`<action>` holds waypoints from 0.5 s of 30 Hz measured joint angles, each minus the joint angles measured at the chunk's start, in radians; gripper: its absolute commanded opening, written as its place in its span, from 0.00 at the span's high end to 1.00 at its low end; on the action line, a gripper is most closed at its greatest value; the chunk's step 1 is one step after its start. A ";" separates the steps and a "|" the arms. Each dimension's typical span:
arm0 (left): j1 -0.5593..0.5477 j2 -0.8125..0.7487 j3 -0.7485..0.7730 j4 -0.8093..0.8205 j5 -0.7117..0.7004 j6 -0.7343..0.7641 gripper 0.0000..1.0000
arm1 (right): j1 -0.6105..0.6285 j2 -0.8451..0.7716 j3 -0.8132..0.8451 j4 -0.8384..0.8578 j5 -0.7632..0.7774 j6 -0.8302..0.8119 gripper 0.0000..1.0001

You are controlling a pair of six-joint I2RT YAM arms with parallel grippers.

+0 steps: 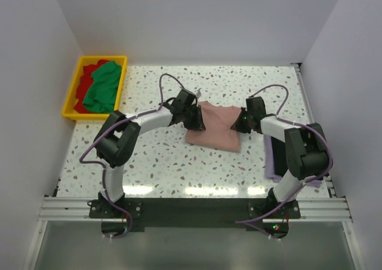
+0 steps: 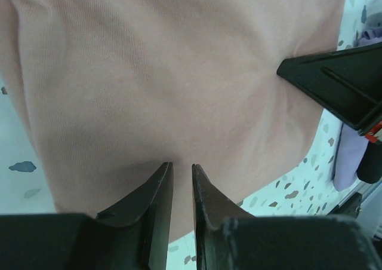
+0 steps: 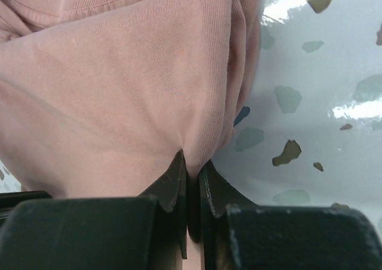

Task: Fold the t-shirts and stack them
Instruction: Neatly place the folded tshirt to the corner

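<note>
Top view: the pink t-shirt (image 1: pixel 218 129) lies mid-table, well right of the yellow bin (image 1: pixel 70 97). Left wrist: the left gripper (image 2: pixel 181 167) is just above the cloth, jaws nearly together. Right wrist: the right gripper (image 3: pixel 194 162) is clamped tight on the shirt's edge. The danger is uneven pulling, which could bunch the fold or slip a pinch.

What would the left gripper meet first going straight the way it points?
The pink t-shirt, just below the left gripper; the right gripper seems off to the side, depth unclear.
</note>
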 measured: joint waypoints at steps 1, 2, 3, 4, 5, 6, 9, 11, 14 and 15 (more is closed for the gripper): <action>0.001 0.000 0.012 -0.009 0.000 0.000 0.77 | 0.001 -0.004 0.000 -0.008 0.005 0.001 1.00; 0.003 0.000 0.030 -0.019 0.001 0.002 0.77 | 0.002 -0.009 0.000 -0.018 0.010 0.005 1.00; 0.006 0.000 0.046 -0.027 0.003 0.004 0.76 | 0.002 -0.014 0.000 -0.032 0.019 0.008 1.00; 0.010 0.000 0.061 -0.033 0.003 0.007 0.77 | 0.003 -0.018 0.001 -0.047 0.027 0.013 1.00; 0.015 -0.001 0.073 -0.036 0.004 0.008 0.77 | 0.003 -0.023 0.002 -0.064 0.035 0.018 1.00; 0.020 -0.004 0.080 -0.038 0.004 0.010 0.77 | 0.003 -0.027 0.005 -0.081 0.044 0.025 1.00; 0.034 -0.024 0.084 -0.060 0.006 0.018 0.77 | 0.003 -0.029 0.025 -0.137 0.079 0.052 1.00; 0.042 -0.047 0.084 -0.080 0.009 0.026 0.76 | 0.003 -0.025 0.062 -0.210 0.117 0.071 1.00; 0.051 -0.091 0.084 -0.098 0.019 0.031 0.76 | 0.003 0.008 0.164 -0.342 0.194 0.097 1.00; 0.053 -0.105 0.084 -0.100 0.024 0.033 0.76 | 0.003 0.022 0.200 -0.374 0.222 0.106 1.00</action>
